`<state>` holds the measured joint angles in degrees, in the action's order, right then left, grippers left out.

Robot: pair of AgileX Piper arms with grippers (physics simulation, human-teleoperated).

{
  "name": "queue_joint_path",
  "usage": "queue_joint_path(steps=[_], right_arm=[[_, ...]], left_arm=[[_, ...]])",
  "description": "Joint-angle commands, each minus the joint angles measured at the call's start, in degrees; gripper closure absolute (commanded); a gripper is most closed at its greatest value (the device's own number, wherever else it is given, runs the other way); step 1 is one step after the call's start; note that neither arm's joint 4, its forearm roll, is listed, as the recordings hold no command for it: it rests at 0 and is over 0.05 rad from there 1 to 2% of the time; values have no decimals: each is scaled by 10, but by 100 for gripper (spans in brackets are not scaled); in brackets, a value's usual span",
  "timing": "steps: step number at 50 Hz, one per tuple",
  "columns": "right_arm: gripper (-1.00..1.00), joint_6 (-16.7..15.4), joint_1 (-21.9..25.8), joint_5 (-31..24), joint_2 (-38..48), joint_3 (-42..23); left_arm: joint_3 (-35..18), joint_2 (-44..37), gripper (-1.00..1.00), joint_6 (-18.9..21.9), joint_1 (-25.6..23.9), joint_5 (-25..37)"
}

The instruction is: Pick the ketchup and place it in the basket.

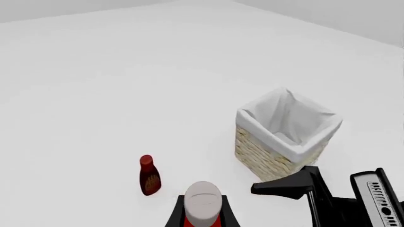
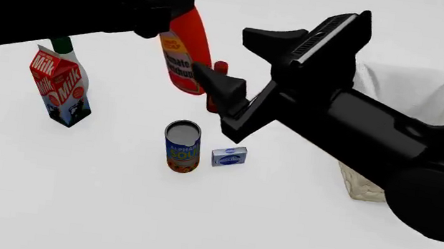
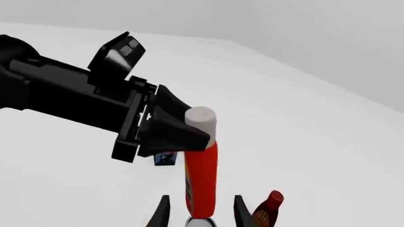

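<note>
Two black grippers: our left gripper [image 1: 202, 218] pinches the glossy red ketchup [image 2: 185, 51] aloft, our right gripper [image 2: 245, 70] spread wide, beside the woven, cloth-lined basket [image 1: 277, 156].

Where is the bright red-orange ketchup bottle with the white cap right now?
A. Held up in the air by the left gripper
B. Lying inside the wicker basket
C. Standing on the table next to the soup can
A: the left gripper grips the bright red-orange ketchup bottle near its cap, lifted off the table.
</note>
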<state>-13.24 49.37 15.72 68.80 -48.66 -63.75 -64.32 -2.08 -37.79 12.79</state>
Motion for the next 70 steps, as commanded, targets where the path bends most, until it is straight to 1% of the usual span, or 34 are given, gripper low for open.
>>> queue_joint_path(steps=[1,10,29,37,56,70], right_arm=[[-100,-10,10,-2,18,-16],[-100,-24,14,-6,29,-31],[-100,-43,13,-14,47,-61],[-100,-45,14,-13,60,-71],[-100,-29,12,-5,90,-93],[-100,-30,8,-4,113,-108]], left_arm=[[-1,8,100,5,-2,4],[-2,12,100,4,-3,8],[-4,21,100,-1,-2,17],[-9,24,100,-3,-2,23],[-18,31,100,-5,-9,36],[-36,34,100,-5,-16,49]])
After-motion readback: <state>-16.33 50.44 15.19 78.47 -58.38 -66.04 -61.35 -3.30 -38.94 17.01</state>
